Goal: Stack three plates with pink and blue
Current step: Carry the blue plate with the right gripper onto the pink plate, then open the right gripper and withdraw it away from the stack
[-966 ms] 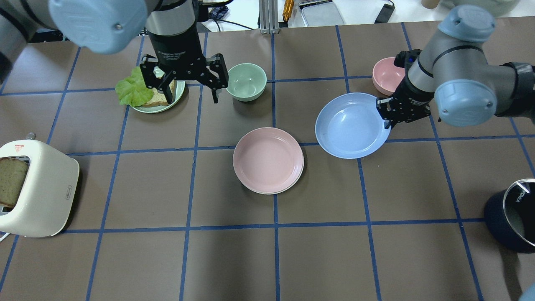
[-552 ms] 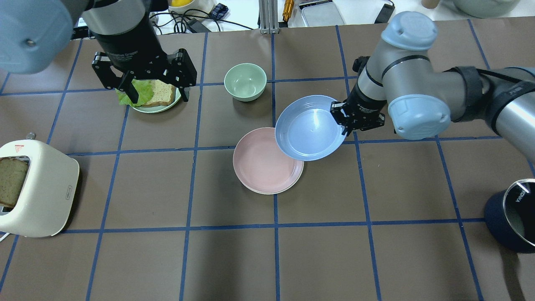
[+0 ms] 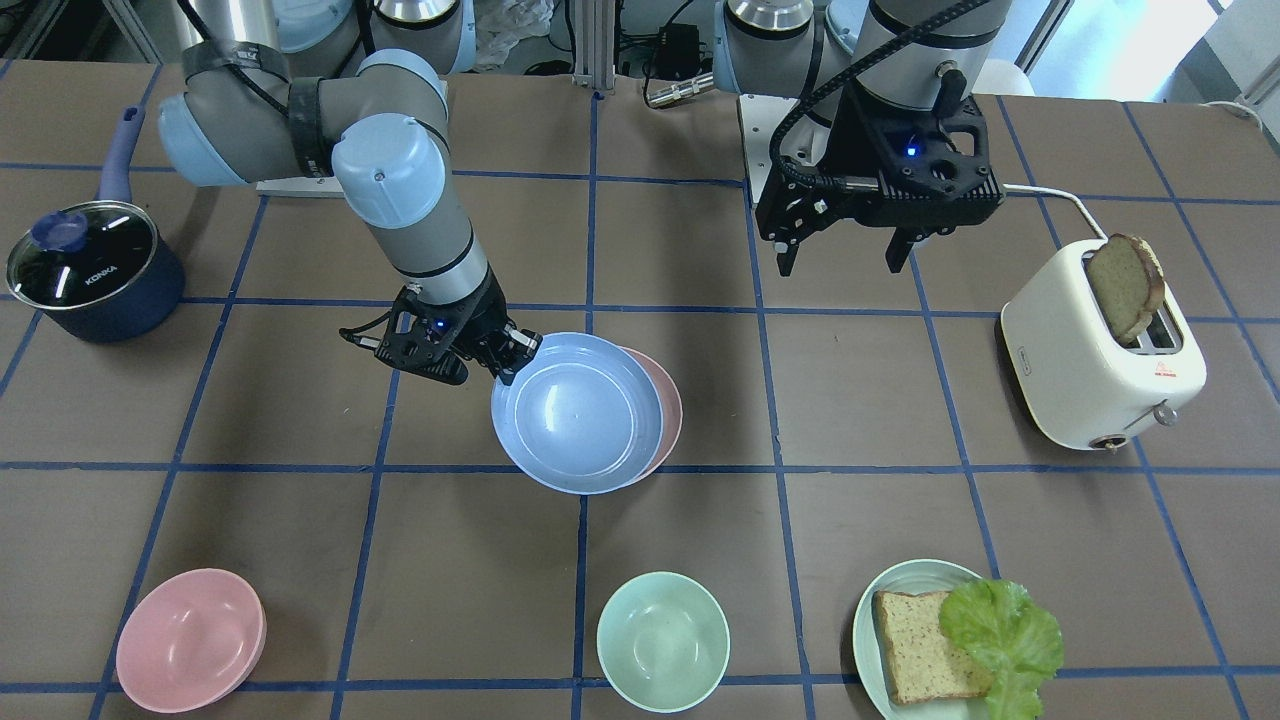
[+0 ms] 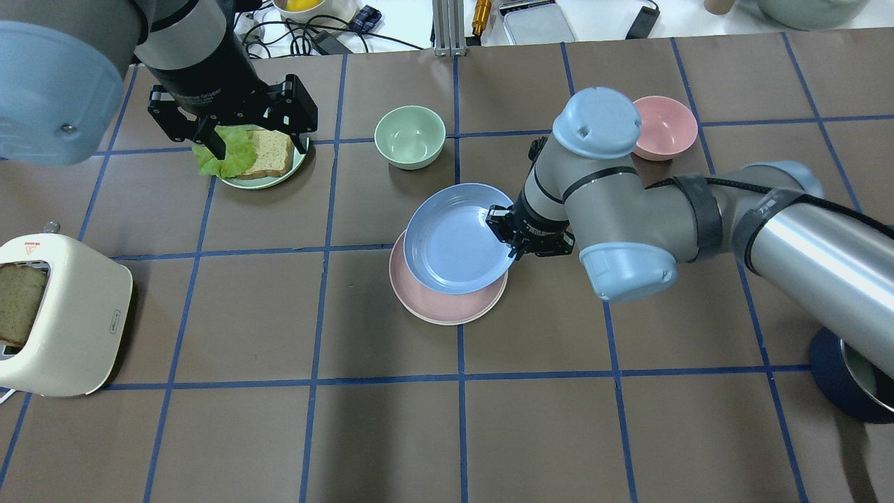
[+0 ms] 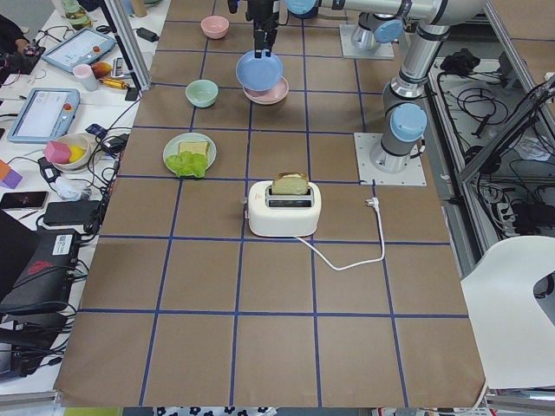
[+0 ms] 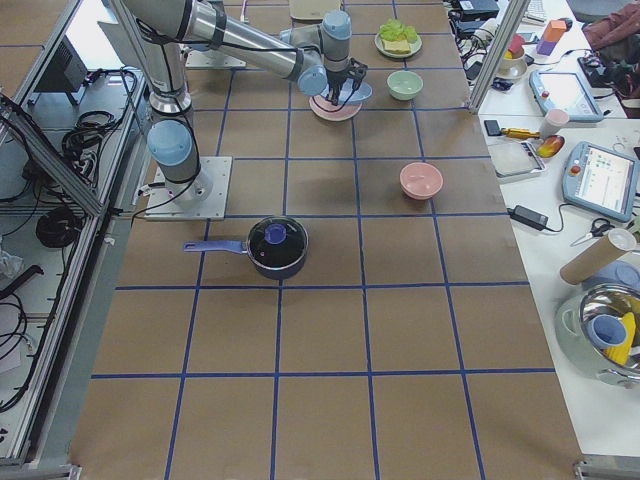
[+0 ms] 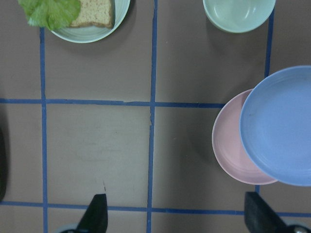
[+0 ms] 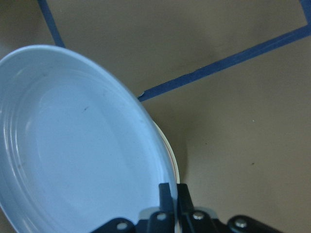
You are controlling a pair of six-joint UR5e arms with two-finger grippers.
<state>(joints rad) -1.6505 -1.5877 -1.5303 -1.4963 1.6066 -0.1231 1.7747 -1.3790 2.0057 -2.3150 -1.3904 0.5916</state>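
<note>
Blue plate, pinched at its 3 o'clock rim by the right hand, hangs tilted over the pink plate mid-table. Seen from overhead, it overlaps the pink plate but sits offset toward 12 o'clock. This looks like the last placing step. The next move calls for shifting toward 6 o'clock, levelling, lowering, then releasing. Left hand hovers spread wide at 10 o'clock. No cream-white plate can be made out beneath the pink, and whether blue touches pink is unclear.

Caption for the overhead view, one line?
Right gripper holds the blue plate by its rim, partly over the pink plate; left gripper open and empty.
</note>
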